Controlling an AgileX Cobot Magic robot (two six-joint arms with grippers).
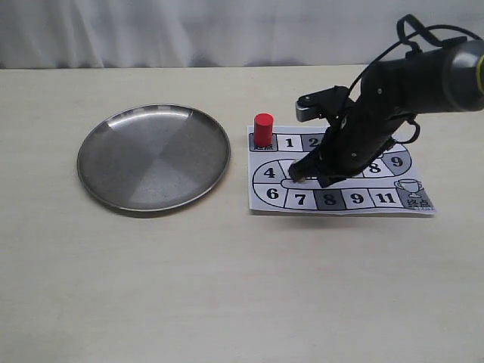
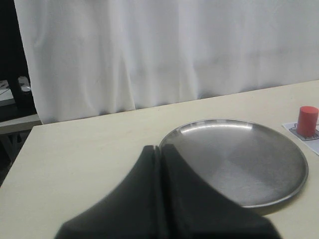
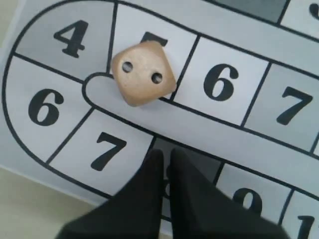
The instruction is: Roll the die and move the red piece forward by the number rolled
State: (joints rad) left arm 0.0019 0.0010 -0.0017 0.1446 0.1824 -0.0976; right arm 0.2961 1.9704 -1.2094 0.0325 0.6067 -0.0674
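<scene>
The die (image 3: 143,73) is a pale wooden cube that rests on the board's square 5 with a two-pip face showing. My right gripper (image 3: 166,154) hangs just above the board near it, shut and empty, its tips over the dark square 8. In the exterior view the right gripper (image 1: 305,175) sits low over the board's left half, and I cannot make out the die there. The red piece (image 1: 263,129) stands upright on the start square at the board's far left corner, also seen as the red piece (image 2: 307,121). My left gripper (image 2: 160,148) is shut with nothing in it.
A paper board (image 1: 340,198) with numbered squares lies right of centre, filling the right wrist view as the board (image 3: 164,117). A round steel plate (image 1: 153,156) lies to its left, seen as the plate (image 2: 239,159) beyond the left gripper. A white curtain hangs behind the table.
</scene>
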